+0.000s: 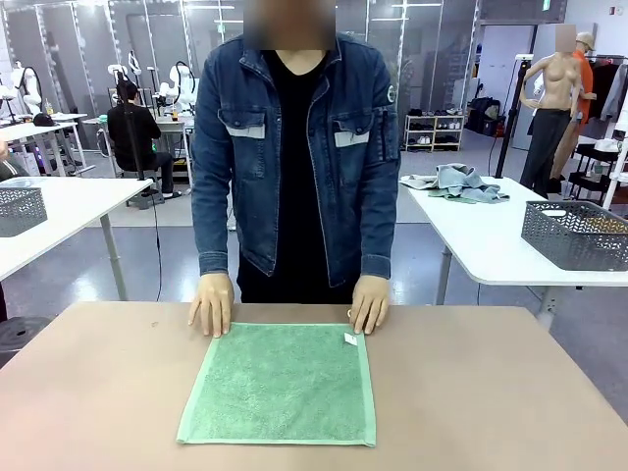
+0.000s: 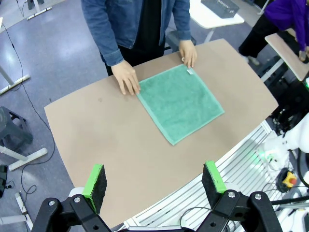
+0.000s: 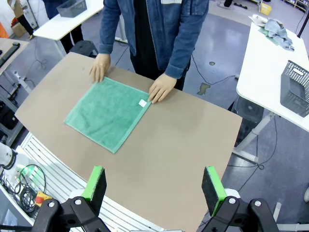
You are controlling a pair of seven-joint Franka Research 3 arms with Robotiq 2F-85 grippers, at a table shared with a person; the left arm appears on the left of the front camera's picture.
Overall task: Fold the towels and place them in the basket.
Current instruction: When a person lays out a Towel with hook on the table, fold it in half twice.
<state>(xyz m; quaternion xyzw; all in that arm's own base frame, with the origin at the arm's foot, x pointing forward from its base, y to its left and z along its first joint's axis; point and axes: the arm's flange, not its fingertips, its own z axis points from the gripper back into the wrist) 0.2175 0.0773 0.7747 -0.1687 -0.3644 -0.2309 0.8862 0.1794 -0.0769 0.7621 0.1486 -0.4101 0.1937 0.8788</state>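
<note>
That green towel [image 1: 280, 383] lies flat, looks soft, light and floppy, best pinched at a near corner; left claw [image 2: 154, 180] and right claw [image 3: 154, 181] hang spread, empty

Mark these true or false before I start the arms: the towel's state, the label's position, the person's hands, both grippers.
1. The mint green towel lies spread flat on the brown table. True.
2. Its white label sits at a corner nearest the robot. False: it sits at a far corner, beside the person's hand.
3. The person's other hand rests at the opposite far corner. True.
4. The right gripper is shut on the towel. False: it is open, up above the table, apart from the towel.
5. The left gripper is open. True.
</note>
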